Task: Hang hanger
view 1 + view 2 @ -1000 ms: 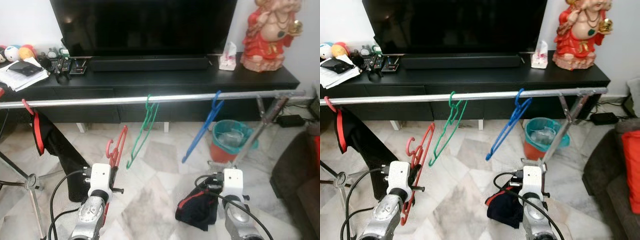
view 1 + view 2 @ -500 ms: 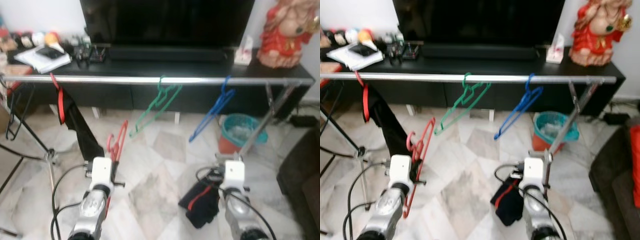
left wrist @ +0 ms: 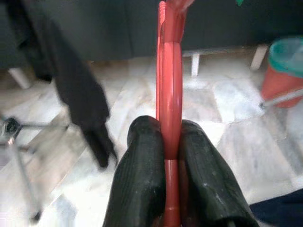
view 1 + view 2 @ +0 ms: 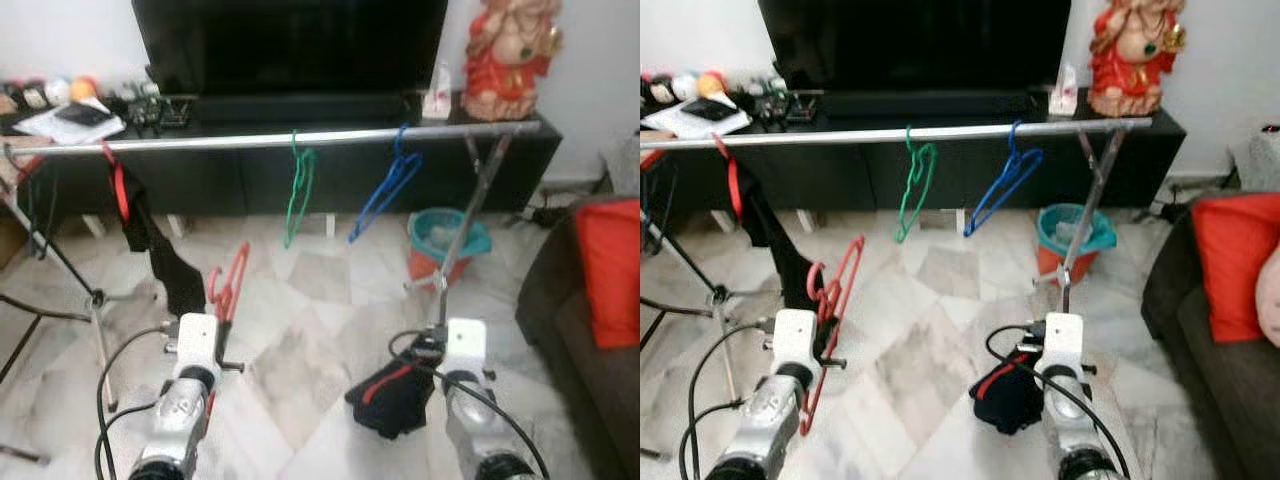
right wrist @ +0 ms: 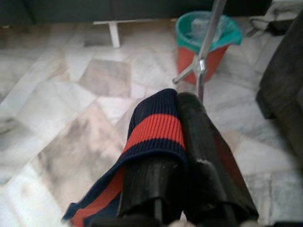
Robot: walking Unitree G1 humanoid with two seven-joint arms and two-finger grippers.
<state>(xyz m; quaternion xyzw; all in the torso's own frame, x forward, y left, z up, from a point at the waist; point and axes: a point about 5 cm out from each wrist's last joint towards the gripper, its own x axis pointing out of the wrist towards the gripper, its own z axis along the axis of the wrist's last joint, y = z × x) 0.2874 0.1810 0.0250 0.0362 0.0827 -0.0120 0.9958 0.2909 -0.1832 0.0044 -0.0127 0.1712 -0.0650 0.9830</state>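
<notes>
Up front, the head views show a silver rail with a green hanger and a blue hanger, while the left wrist view shows the left claw squeezing the red hanger, and the right wrist view shows the right claw pinching a dark striped cloth.

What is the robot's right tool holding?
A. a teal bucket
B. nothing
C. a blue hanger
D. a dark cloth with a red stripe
D: the right tool is shut on the dark cloth with a red stripe, which drapes over one finger; the blue hanger hangs on the rail.
</notes>
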